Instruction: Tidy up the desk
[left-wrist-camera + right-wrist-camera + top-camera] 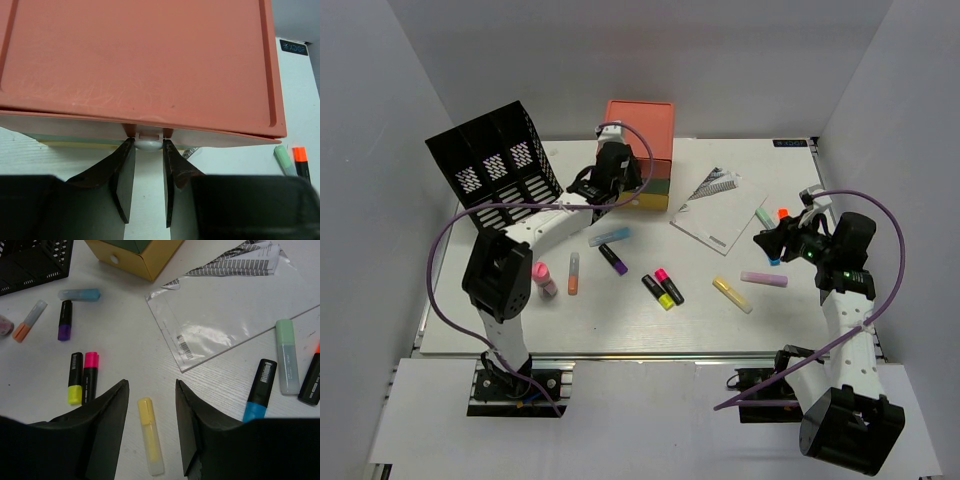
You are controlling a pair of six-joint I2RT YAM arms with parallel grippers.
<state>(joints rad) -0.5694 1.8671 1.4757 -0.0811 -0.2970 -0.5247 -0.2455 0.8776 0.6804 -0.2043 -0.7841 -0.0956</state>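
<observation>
— While the left arm reaches out from its base at the near edge of the desk (620,325), how is it folded?
— Its elbow stands high over the near left corner. The white forearm runs long across to the far edge, with the wrist levelled at the front of the drawer unit (640,125), which stands about midway along that edge.
— And the left gripper (148,150)?
— Drawn in narrow. Its two dark fingers (124,180) flank the small white knob (148,143) under the unit's orange top, one tip close at each side. Whether they pinch it or only stand against it, I cannot tell.
— The right arm?
— It rises from the near right corner and leans along the right edge. It then bends at the wrist, so the right gripper (151,385) points down and in toward the middle. Its fingers are partly open and grip nothing. A yellow highlighter (151,435) lies on the desk below the gap, apart from both tips.
— Where does the desk itself lie?
— Flat under both arms, white, between the grey walls, with its metal rail (620,356) along the near edge. A black file rack (495,160) sits at the far left corner, and loose markers (665,288) lie scattered mid-desk.
</observation>
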